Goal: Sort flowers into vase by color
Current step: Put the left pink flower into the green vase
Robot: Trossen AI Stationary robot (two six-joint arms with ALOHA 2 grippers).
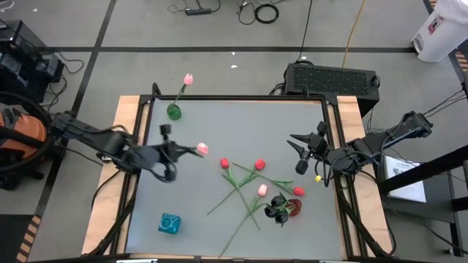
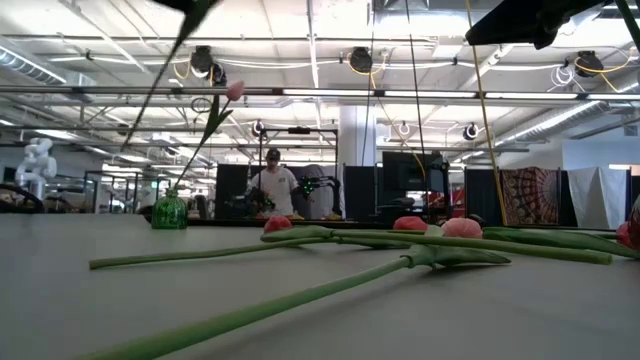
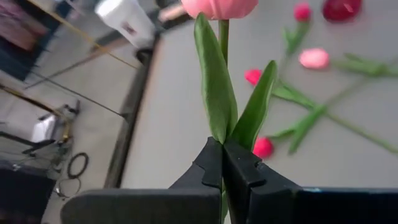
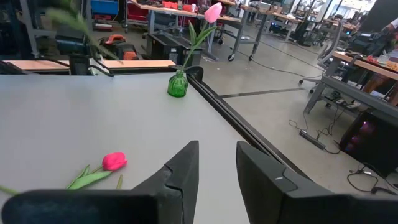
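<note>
Above the table's left half, the left gripper (image 3: 222, 163) was clamped on a pink tulip (image 1: 202, 149) high on its stem, presumably so the stem end could enter the green vase (image 1: 174, 111), which held one pink tulip. Right gripper (image 1: 301, 155) waited half-open, empty. Remaining flowers (image 1: 259, 188) lay mid-table. No legible writing.

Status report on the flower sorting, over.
Left tool shut on pink tulip stem, held above table. Right tool open, empty, at right edge. Green vase holds one pink tulip. Nothing seen blocking the way.
</note>
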